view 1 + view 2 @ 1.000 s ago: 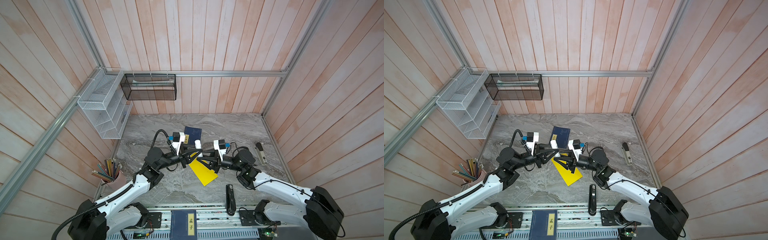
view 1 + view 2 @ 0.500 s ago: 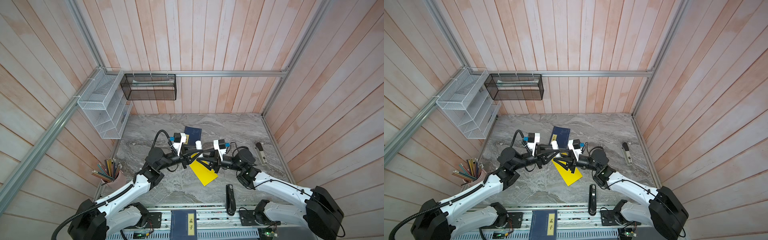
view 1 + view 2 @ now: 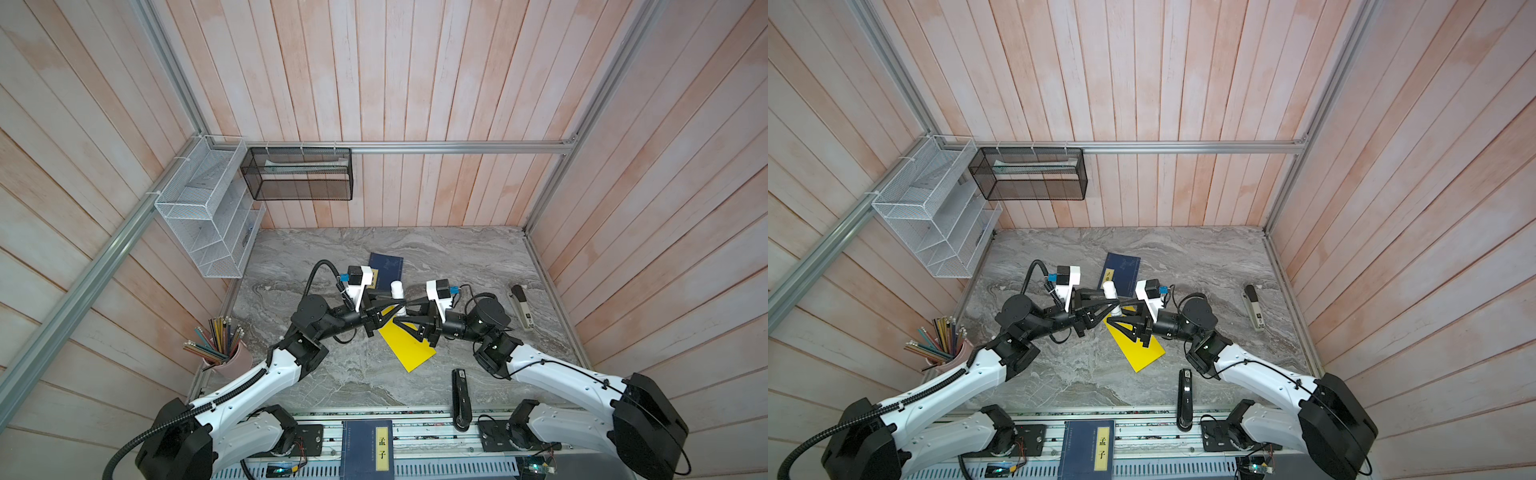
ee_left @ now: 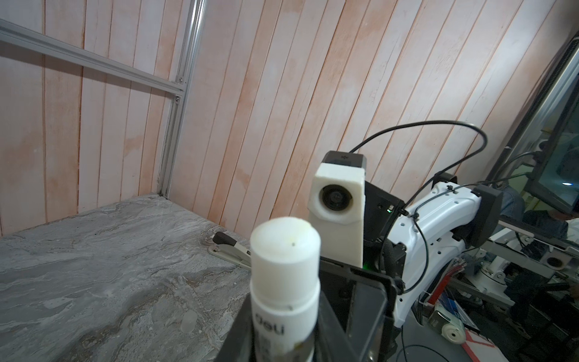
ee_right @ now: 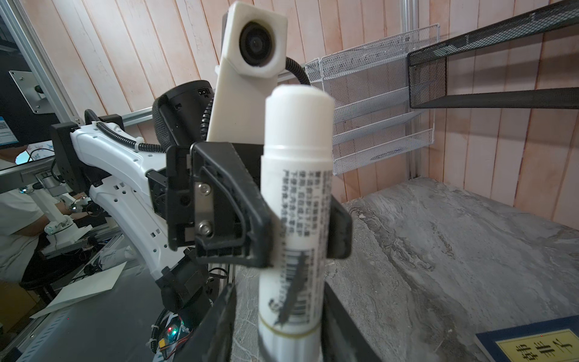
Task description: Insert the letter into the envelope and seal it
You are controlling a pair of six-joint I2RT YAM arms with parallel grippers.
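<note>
Left hand [image 3: 395, 307]: clenched around the middle of a white glue stick [image 3: 397, 288], one black finger [image 5: 241, 219] on either side of the printed tube, seen plainly in the right wrist view. Holds the stick upright, rounded white end up, above the middle of the worktop [image 3: 457, 257].

Right hand [image 3: 405, 318]: faces the left hand from the opposite side, fingertips low down by the foot of the same stick. Released, as far as the right wrist view shows: jaws spread wider than the tube, with a strip of worktop visible between one finger [image 5: 224, 326] and the stick. Cannot tell whether the finger on the far side touches it.

Envelope [image 3: 409, 347]: lies flat on the worktop directly beneath the two hands, bright yellow, long axis set diagonally. Near end pokes out toward the front edge; far end hidden under the fingers, so flap not readable.

Just behind the hands: a dark blue book [image 3: 388, 264] with a yellow label, flat on the worktop. Beside the stick in the left wrist view: a small translucent cap [image 4: 189, 319] lying on the stone surface.

Well apart to the right, near the wall: a stapler [image 3: 521, 305]. At the front edge, right of the envelope: a slim black device [image 3: 460, 392]. In the front left corner: a pink cup of pencils [image 3: 232, 359]. On the walls: a white wire rack [image 3: 208, 220] and a black mesh basket [image 3: 299, 174].
</note>
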